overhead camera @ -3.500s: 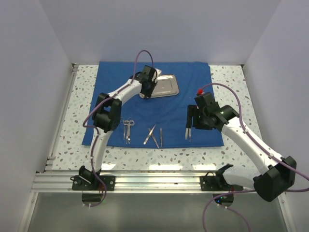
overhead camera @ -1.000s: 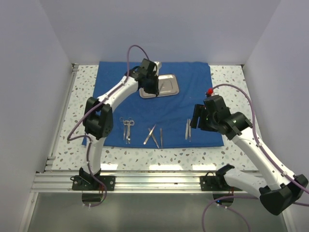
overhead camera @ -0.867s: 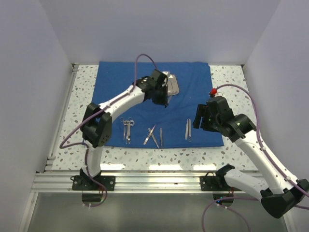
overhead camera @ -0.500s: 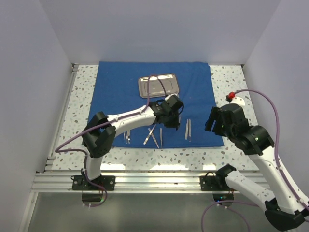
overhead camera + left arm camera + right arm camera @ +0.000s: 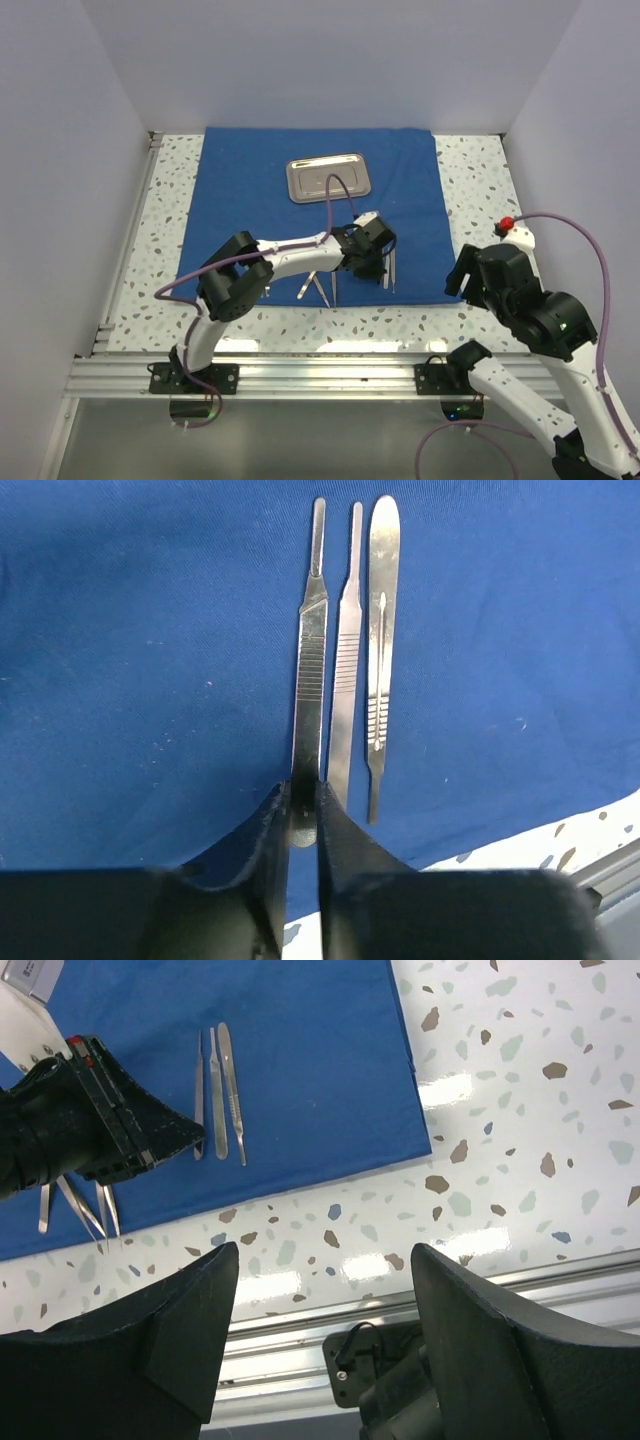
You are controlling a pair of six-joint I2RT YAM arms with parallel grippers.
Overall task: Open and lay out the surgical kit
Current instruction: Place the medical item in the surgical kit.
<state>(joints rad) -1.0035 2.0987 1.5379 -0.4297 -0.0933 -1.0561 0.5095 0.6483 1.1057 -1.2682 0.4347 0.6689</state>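
Near the cloth's (image 5: 250,180) front edge, the left tool (image 5: 302,825) pinches the near end of the leftmost handle (image 5: 310,670) of three lying side by side. Its neighbour (image 5: 345,660) almost touches it, so a crooked lift could drag it, or the thin steel could slip. Bare desk (image 5: 500,1110) lies just beyond that edge. The tray (image 5: 328,178) sits well back on the cloth. The right tool (image 5: 322,1260), spread, hangs off its front corner.

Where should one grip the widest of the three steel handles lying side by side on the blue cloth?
Probably its thin near end, from straight above, pinching across the width. The widest handle lies flat on the blue cloth, and the gap to the middle handle looks largest there.
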